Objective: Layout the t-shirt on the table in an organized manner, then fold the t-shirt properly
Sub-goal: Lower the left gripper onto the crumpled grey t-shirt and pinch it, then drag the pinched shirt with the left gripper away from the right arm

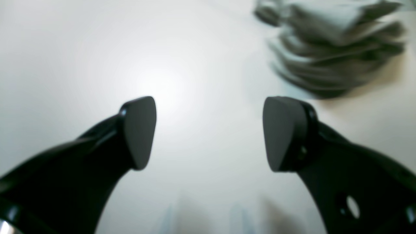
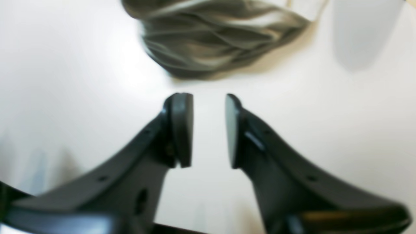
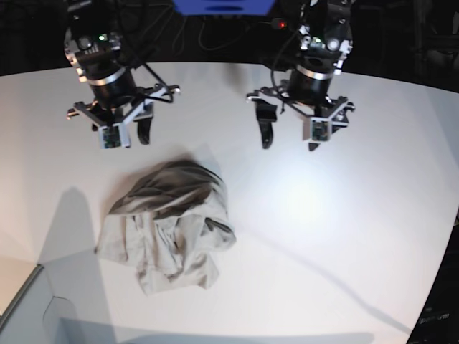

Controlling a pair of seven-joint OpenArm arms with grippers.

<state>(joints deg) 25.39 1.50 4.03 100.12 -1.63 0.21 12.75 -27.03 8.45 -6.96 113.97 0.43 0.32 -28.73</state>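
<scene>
On the left side of the base view hangs the right gripper (image 3: pixel 133 134), a black two-finger tool below a silver and black wrist. It is in the air above the large smooth white table (image 3: pixel 344 236), near the far edge. In the right wrist view its two dark pads (image 2: pixel 182 130) stand apart with a narrow gap of bare table between them, and nothing is held.

Below this gripper in the base view lies the crumpled light grey-beige cotton t-shirt (image 3: pixel 171 226). It rests on the table as one wrinkled heap, toward the near-left part of the surface, with many folds and a darker shaded bunch at its upper end. It is not spread flat. The right wrist camera sees the same heap (image 2: pixel 214 39) beyond the fingertips, near but not touching them.

More to the right, also near the far edge, the left gripper (image 3: pixel 290 136) hangs over bare table, well apart from the shirt. In the left wrist view its pads (image 1: pixel 139 133) are spread wide and empty, and the blurred shirt (image 1: pixel 331 48) shows in the upper right corner.
</scene>
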